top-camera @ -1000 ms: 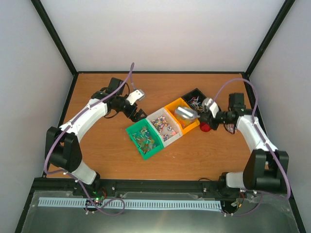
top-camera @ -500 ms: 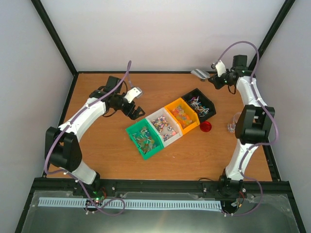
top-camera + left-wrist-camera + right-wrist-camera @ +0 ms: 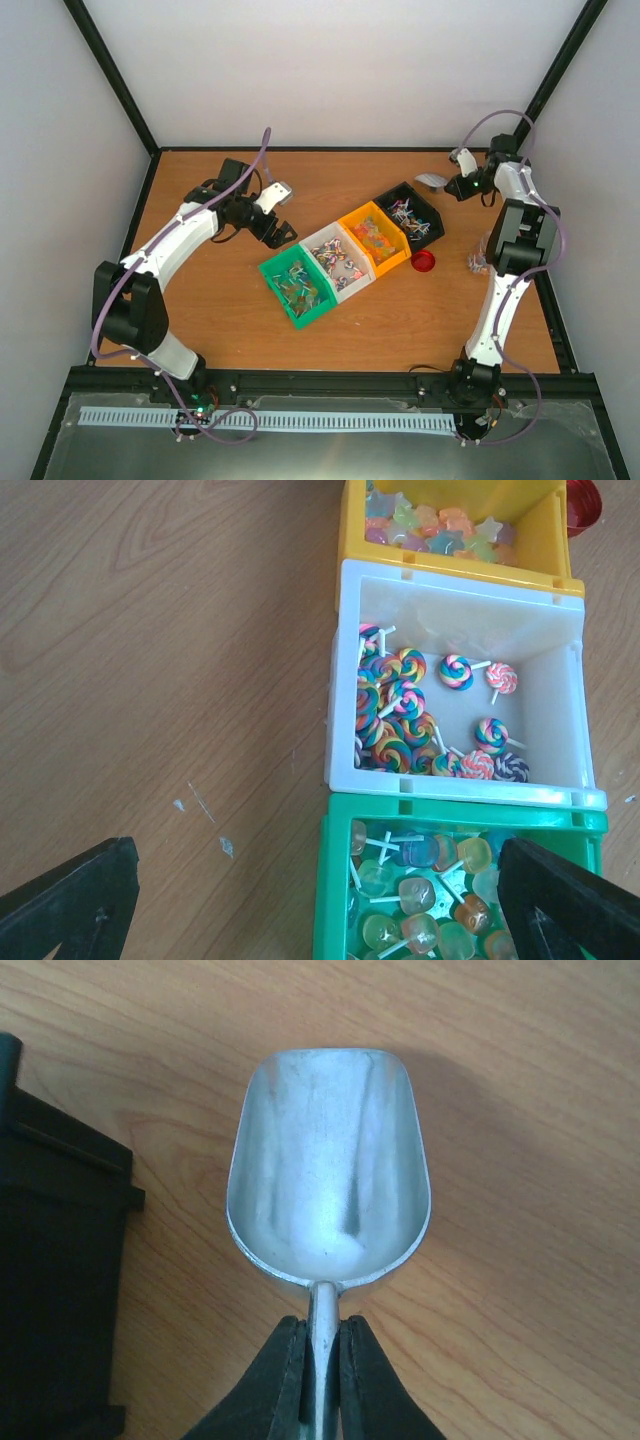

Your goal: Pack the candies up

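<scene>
The candies [image 3: 400, 720] lie sorted in four bins [image 3: 460, 600] (green, white, orange, black), a slanted row at the middle of the table [image 3: 220, 320]. At the row's 10 o'clock hovers the left gripper [image 3: 278, 228], fingers wide and empty. At 1 o'clock the right gripper [image 3: 320, 1360] pinches the handle of an empty scoop [image 3: 330, 1190].

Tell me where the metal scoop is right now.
In the top view the metal scoop is at the far right, just beyond the black bin. It is empty, its handle clamped in the right gripper.
</scene>
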Tool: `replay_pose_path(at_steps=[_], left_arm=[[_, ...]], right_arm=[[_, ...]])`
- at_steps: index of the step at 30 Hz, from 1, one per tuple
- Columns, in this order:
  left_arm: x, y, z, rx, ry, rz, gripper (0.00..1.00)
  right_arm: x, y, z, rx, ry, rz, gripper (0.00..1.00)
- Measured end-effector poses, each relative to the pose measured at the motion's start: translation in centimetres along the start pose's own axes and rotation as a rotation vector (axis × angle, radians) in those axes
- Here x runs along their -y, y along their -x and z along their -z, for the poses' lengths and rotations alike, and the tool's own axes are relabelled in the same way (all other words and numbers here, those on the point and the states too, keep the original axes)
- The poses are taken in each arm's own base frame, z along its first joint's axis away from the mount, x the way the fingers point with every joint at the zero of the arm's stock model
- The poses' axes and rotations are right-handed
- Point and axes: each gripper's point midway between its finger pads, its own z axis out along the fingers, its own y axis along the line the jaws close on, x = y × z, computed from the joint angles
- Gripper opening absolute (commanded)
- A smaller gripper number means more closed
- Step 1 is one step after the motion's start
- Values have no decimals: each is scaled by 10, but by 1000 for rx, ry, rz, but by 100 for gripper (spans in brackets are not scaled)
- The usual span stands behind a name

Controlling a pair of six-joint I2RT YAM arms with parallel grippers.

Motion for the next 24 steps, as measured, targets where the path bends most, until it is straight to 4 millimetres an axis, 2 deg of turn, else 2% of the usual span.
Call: replay_pose_path(at_steps=[7,12,15,17,19,20,22,24], left_arm=[[-1,-2,-1,-6,4,2,100],[-1,-2,-1,-7,6,2,100],[-1,-2,-1,-7,6,2,100],[-1,-2,-1,-8,6,2,100],[-1,-3,0,-12,4,4,100],[0,-4,0,-16,3,6,100],[0,-5,0,-21,1,9,100],[0,-5,0,-20,3,9,100]], right_arm=[[6,-16,-10,-17,23,7,16],[11,-18,-6,-5,25,14,29],[14,-21,-3,-2,26,20,44],[15,-23,-1,0,31,16,58],[14,-24,1,5,45,13,85],[12,-24,3,7,54,15,93],[9,-24,10,12,66,3,99],[3,-22,24,21,77,8,100]])
